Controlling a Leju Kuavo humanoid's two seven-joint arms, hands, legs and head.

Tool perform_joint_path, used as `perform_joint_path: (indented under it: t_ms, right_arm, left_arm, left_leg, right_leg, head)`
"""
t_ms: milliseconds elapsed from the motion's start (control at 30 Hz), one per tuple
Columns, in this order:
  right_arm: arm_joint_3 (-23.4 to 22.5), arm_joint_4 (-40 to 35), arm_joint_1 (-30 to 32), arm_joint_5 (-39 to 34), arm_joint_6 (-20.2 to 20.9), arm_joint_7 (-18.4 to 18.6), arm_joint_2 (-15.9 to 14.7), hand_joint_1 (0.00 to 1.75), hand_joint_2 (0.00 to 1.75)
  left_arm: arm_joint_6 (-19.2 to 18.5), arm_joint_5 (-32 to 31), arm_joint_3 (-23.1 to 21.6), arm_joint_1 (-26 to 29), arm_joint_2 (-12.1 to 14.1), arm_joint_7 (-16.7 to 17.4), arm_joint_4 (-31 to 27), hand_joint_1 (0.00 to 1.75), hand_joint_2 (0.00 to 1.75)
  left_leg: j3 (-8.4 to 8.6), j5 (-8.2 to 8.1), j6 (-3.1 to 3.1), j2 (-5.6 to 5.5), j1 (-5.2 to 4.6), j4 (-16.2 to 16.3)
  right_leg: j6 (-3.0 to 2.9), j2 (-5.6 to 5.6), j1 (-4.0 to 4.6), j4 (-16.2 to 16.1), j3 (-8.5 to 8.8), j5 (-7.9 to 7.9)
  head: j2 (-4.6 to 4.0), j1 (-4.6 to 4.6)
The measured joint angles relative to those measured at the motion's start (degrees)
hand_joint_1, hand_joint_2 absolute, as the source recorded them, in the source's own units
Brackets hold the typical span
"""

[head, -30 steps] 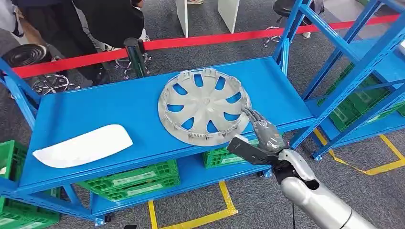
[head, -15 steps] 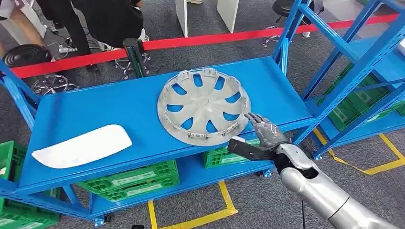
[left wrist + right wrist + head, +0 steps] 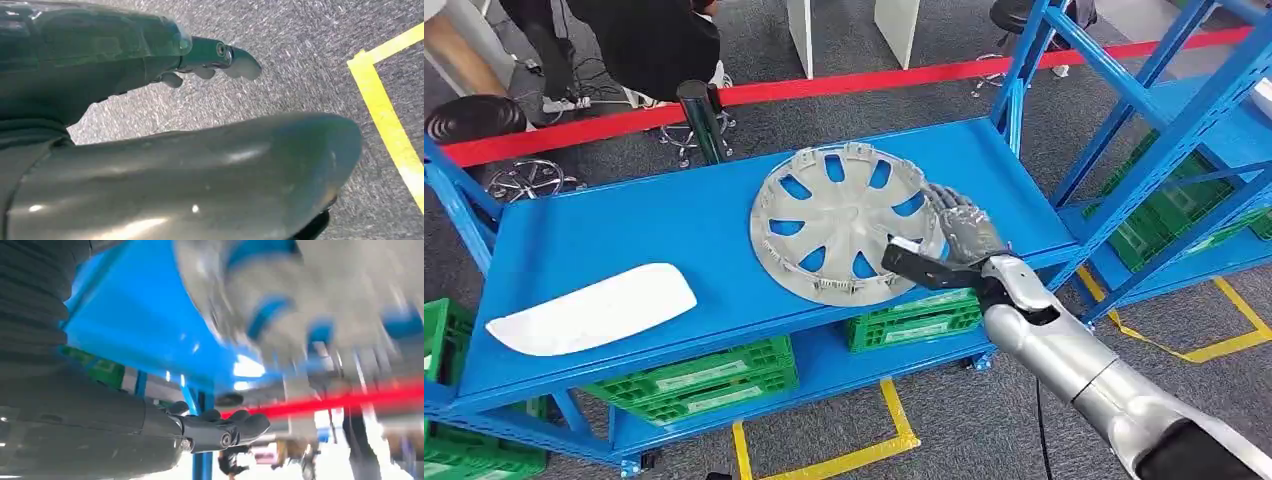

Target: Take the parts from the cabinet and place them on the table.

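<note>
Lying flat on the blue shelf (image 3: pixel 674 215), the hubcap (image 3: pixel 844 222) looks yet to be taken, with a white panel (image 3: pixel 589 307) well apart. The right hand (image 3: pixel 959 235) hovers at its rim, fingers spread, holding nothing. Next step, likely: grasp the hubcap. The left hand (image 3: pixel 150 50) hangs empty over floor.

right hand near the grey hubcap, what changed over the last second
The right hand was open beside the round grey plastic hubcap's near rim, drew back, and has now come forward along the cap's right edge, fingers spread over the blue shelf, holding nothing. The hubcap and the white curved panel kept their places; the slight shift of the whole picture is the camera's.
</note>
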Motion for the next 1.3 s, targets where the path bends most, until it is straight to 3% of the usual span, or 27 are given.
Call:
perform_joint_path:
  t_ms: [100, 200, 300, 533, 800, 900, 1133, 1300]
  right_arm:
    - [-0.9, -4.4, -0.7, -2.7, -4.7, -0.3, 0.8, 0.0, 1.75]
    - [-2.0, -9.8, -0.5, -5.6, -4.7, -1.6, 2.9, 0.0, 1.75]
    - [-1.8, -15.7, -0.6, -7.0, -3.8, -0.4, 4.7, 0.0, 1.75]
    - [-0.7, -17.3, 2.1, -12.4, -3.7, -1.0, 6.2, 0.0, 1.75]
    - [-0.3, -16.3, 5.3, -15.1, -3.8, -1.3, 6.2, 0.0, 1.75]
    - [-0.3, -15.9, 6.1, -15.3, -3.1, 0.2, 6.1, 0.0, 1.75]
    - [-0.3, -15.1, 7.4, -13.5, -2.4, 2.7, 4.6, 0.0, 1.75]
    - [-0.3, -13.6, 8.5, -13.0, -1.3, 4.2, 1.9, 0.0, 1.75]
  left_arm:
    - [0.3, 0.9, 0.0, 0.0, 0.1, -0.3, 0.1, 0.0, 0.0]
    - [0.8, 1.4, 0.0, 0.0, 0.1, -0.8, 0.1, 0.0, 0.0]
    - [1.0, 1.7, 0.0, -0.1, 0.1, -1.0, 0.2, 0.0, 0.0]
    - [0.7, 2.4, 0.0, -0.7, 0.1, -1.5, 0.2, 0.0, 0.0]
    - [0.3, 2.1, 0.0, -0.7, 0.1, -0.8, 0.2, 0.0, 0.0]
    - [0.3, 1.9, -0.1, -0.6, 0.1, -0.5, 0.2, 0.0, 0.0]
    - [0.3, 1.9, -0.5, 0.0, 0.1, -0.5, 0.2, 0.0, 0.0]
    - [0.3, 1.8, -1.3, 0.3, 0.1, -0.5, 0.2, 0.0, 0.0]
  left_leg:
    - [0.02, 0.0, 0.0, 0.0, 0.01, 0.0]
    - [0.03, 0.0, 0.0, -0.01, 0.01, 0.0]
    - [0.08, 0.0, 0.0, -0.07, 0.04, 0.0]
    - [0.05, 0.01, -0.01, -0.56, 0.02, -0.1]
    - [-0.02, 0.01, -0.01, -1.16, 0.01, 0.0]
    - [-0.03, 0.01, -0.01, -1.27, 0.02, 0.0]
    - [-0.05, 0.01, -0.02, -1.35, 0.02, 0.0]
    - [-0.06, 0.01, -0.02, -1.53, 0.01, 0.0]
  right_leg:
    - [0.0, 0.01, 0.01, 0.0, 0.01, 0.0]
    - [0.0, 0.02, 0.01, 0.0, -0.01, 0.0]
    - [-0.01, 0.05, 0.03, 0.0, -0.02, -0.01]
    - [-0.02, -0.1, 0.0, 0.0, 0.01, -0.01]
    - [0.0, -0.46, -0.01, 0.0, 0.03, -0.04]
    - [-0.01, -0.56, 0.0, 0.0, 0.03, -0.06]
    - [0.01, -0.65, 0.0, 0.0, 0.03, -0.09]
    - [0.0, -0.75, -0.01, 0.0, 0.05, -0.1]
  head:
    - [0.02, 0.04]
    - [0.02, 0.09]
    - [0.02, -0.11]
    - [0.02, 0.0]
    - [0.02, 0.07]
    - [0.02, 0.04]
    - [0.02, 0.04]
    - [0.02, 0.07]
